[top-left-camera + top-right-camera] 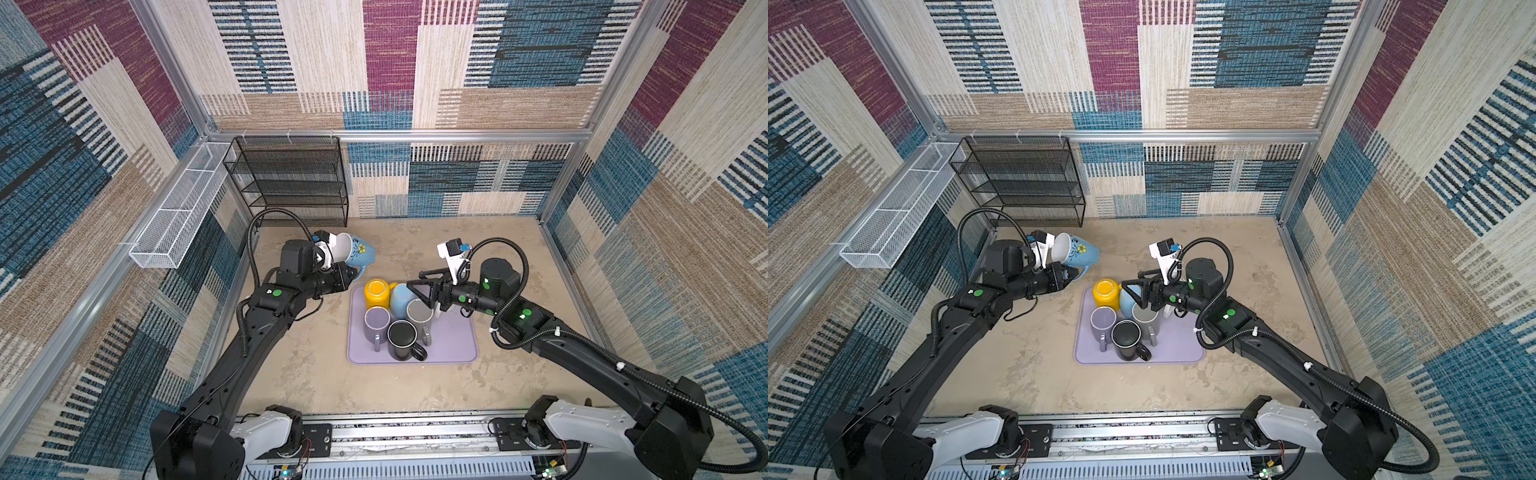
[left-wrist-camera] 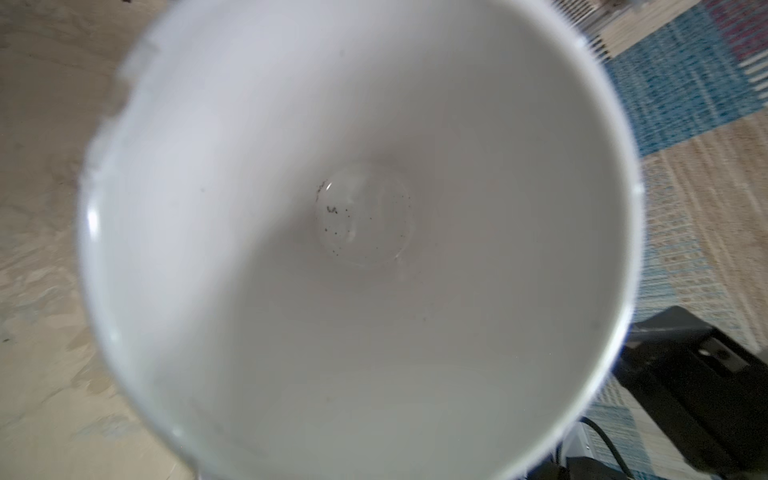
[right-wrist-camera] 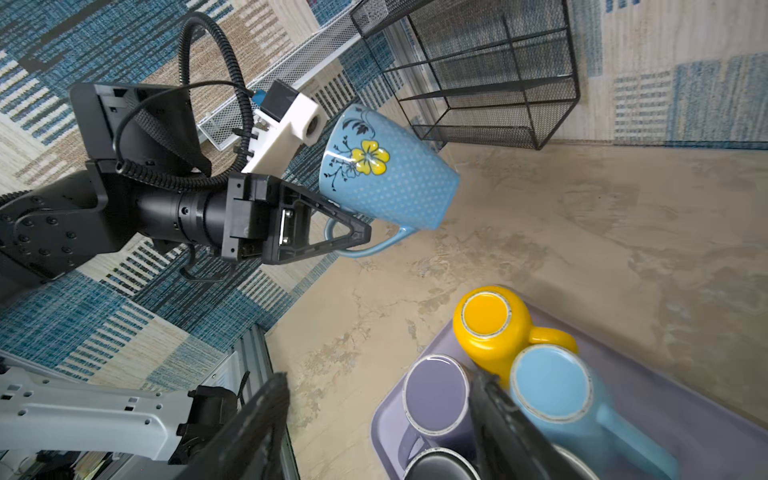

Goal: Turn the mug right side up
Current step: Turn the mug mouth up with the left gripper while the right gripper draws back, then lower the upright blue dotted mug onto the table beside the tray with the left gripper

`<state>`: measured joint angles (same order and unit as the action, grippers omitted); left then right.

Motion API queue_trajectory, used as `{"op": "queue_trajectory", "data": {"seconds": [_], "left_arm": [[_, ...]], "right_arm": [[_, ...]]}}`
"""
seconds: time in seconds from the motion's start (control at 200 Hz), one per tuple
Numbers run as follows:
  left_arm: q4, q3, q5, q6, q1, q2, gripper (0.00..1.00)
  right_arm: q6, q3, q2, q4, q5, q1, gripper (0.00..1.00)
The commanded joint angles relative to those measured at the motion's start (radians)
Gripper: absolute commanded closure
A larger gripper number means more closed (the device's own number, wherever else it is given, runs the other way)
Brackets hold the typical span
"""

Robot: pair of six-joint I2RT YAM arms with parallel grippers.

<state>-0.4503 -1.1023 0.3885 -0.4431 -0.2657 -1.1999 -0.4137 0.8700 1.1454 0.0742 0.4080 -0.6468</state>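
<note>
- Mug, blue with a yellow flower: held tilted on its side clear of the worktop, near the black wire rack.
- Left jaws: closed on the mug's handle.
- Right jaws: open, over the other mugs on the purple tray.

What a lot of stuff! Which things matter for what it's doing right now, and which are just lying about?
In the job: flowered blue mug, left claw gripping its handle.
Lying about: purple tray of upturned mugs, black wire shelf, white mesh basket.
</note>
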Motion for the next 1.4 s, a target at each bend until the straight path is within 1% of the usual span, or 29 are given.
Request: {"op": "queue_trajectory", "data": {"seconds": [0.0, 0.105, 0.346, 0.421, 0.591, 0.821, 0.982, 1.077, 1.182, 1.397], "left_arm": [[-0.119, -0.06, -0.152, 0.073, 0.003, -0.041, 1.0], [-0.194, -0.117, -0.211, 0.084, 0.006, -0.1, 1.0], [-0.309, -0.242, -0.349, 0.119, 0.017, -0.214, 1.0], [-0.336, -0.283, -0.376, 0.135, 0.026, -0.257, 1.0], [-0.369, -0.359, -0.424, 0.173, 0.048, -0.351, 1.0], [-0.377, -0.422, -0.526, 0.253, 0.072, -0.459, 1.0], [-0.346, -0.429, -0.505, 0.293, 0.107, -0.509, 1.0], [-0.323, -0.427, -0.475, 0.311, 0.135, -0.539, 1.0], [-0.303, -0.43, -0.414, 0.319, 0.163, -0.576, 1.0], [-0.289, -0.451, -0.386, 0.317, 0.173, -0.649, 1.0]], "right_arm": [[0.006, -0.012, -0.019, -0.015, -0.046, 0.008, 0.3], [0.012, -0.022, -0.038, -0.037, -0.102, 0.012, 0.32], [0.028, -0.041, -0.085, -0.106, -0.232, 0.015, 0.32], [0.028, -0.047, -0.092, -0.129, -0.262, 0.015, 0.32], [0.03, -0.065, -0.115, -0.155, -0.295, 0.015, 0.32], [0.029, -0.087, -0.159, -0.184, -0.323, 0.016, 0.31], [0.035, -0.097, -0.184, -0.21, -0.341, 0.018, 0.3], [0.035, -0.101, -0.197, -0.221, -0.347, 0.019, 0.3], [0.034, -0.105, -0.204, -0.229, -0.352, 0.021, 0.29], [0.029, -0.106, -0.2, -0.232, -0.351, 0.022, 0.28]]}}
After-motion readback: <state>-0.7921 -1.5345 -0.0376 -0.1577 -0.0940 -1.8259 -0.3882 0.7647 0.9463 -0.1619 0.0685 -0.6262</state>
